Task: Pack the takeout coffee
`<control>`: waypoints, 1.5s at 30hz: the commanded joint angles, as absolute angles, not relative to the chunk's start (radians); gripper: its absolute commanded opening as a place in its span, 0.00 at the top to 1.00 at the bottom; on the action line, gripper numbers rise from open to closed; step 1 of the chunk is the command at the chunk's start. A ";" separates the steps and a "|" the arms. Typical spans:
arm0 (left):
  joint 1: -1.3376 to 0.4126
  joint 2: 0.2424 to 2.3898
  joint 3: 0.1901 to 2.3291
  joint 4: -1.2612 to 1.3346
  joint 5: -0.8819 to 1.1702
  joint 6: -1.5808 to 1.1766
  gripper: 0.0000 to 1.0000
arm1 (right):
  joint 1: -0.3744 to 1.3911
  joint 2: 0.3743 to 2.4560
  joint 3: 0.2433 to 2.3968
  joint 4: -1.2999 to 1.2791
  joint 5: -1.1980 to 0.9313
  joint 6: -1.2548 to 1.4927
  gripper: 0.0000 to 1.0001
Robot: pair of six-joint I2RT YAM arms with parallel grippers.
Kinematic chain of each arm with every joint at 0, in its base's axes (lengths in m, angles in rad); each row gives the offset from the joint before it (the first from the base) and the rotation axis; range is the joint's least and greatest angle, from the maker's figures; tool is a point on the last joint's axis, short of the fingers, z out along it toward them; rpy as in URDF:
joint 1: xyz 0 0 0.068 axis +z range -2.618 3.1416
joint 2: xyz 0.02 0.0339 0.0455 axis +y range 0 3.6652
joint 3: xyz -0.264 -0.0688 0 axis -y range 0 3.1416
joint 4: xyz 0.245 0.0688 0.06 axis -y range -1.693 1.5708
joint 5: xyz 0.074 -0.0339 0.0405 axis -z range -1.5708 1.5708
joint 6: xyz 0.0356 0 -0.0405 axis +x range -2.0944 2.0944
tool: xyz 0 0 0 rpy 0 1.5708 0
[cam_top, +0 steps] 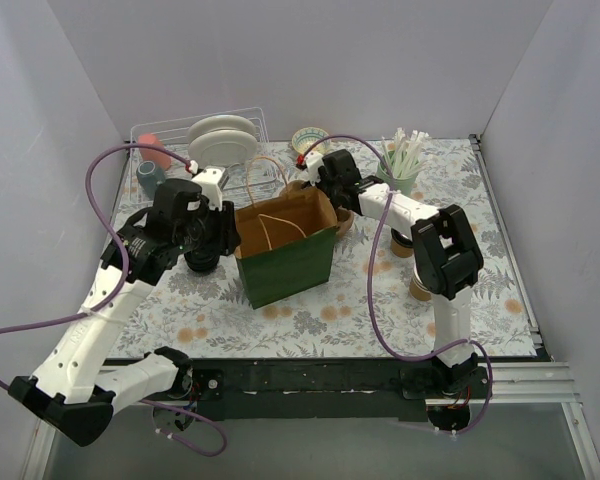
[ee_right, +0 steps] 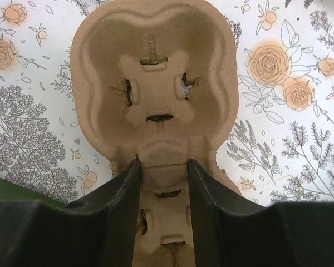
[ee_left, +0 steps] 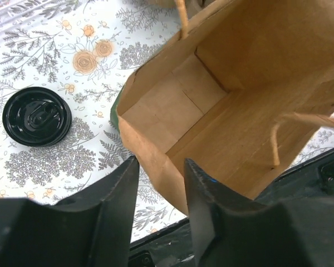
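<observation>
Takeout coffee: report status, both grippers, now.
Left gripper astride the paper bag rim. Right gripper around the cup carrier. Takeout coffee lidded, on the table beside the bag, not packed. Bag empty.

The bag [ee_left: 234, 111] is matt brown kraft paper inside, creased, and smooth green outside. The coffee's lid [ee_left: 37, 115] is glossy black plastic. The carrier [ee_right: 153, 83] is rough, fibrous moulded pulp. The tablecloth [ee_right: 300, 139] is smooth with a printed floral pattern. The fingers [ee_left: 119, 194] are matt black plastic.
</observation>
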State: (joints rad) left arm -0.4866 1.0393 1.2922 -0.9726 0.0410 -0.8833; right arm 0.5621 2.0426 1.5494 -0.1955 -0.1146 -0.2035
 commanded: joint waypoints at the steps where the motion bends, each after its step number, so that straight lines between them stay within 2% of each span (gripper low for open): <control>1: -0.485 1.034 1.353 -0.979 -0.029 -0.907 0.58 | 0.552 1.951 1.600 -0.218 -0.100 -0.173 0.71; 5: -0.485 1.028 1.380 -0.995 -0.048 -0.933 0.50 | 0.548 1.925 1.600 -0.218 -0.095 -0.160 0.71; 15: -0.485 0.999 1.385 -1.011 -0.057 -0.954 0.41 | 0.519 1.939 1.612 -0.282 0.003 -0.040 0.70; 27: -0.485 0.988 1.387 -1.009 -0.051 -0.943 0.36 | 0.495 1.919 1.575 -0.288 0.075 0.051 0.67; 39: -0.485 0.979 1.350 -0.992 -0.043 -0.939 0.33 | 0.492 1.888 1.511 -0.265 -0.003 -0.057 0.59; 45: -0.485 0.974 1.342 -0.989 -0.045 -0.934 0.32 | 0.489 1.859 1.468 -0.235 -0.115 -0.124 0.49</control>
